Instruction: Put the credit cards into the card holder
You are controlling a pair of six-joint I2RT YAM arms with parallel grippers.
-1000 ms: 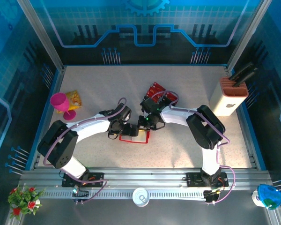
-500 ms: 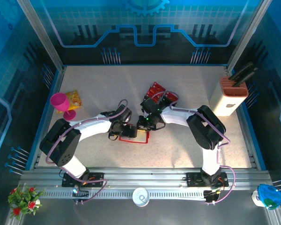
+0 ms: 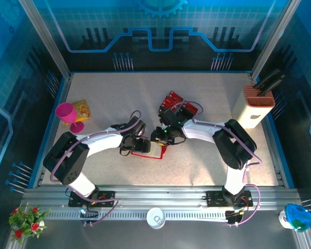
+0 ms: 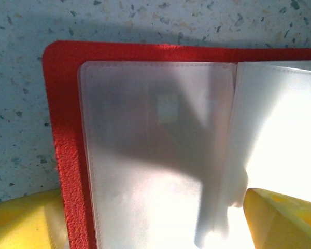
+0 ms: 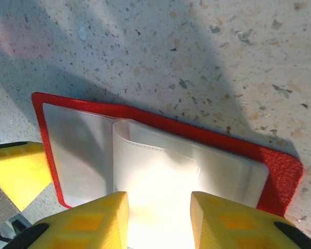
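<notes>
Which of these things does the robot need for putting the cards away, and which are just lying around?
For the job:
- red card holder, lying open on the table
- red cards, farther back

Just lying about:
- pink cup
- yellow packet
- beige knife block
- flowers

Two arms, same build. Left arm (image 3: 96, 144) and right arm (image 3: 229, 145): white link shells, bulky black joint housings, a lilac cable looped along each and down to the base. Black base blocks bolted on a ribbed silver rail (image 3: 160, 199). Left tool (image 3: 140, 144) and right tool (image 3: 162, 136) black-bodied, small green light by the right wrist. Left-wrist view: fingers (image 4: 285, 218) bright yellow, blocky, wedge-ended. Right-wrist view: yellow fingers (image 5: 238, 223) with a raised square-grid pattern, black mounts at their roots.
</notes>
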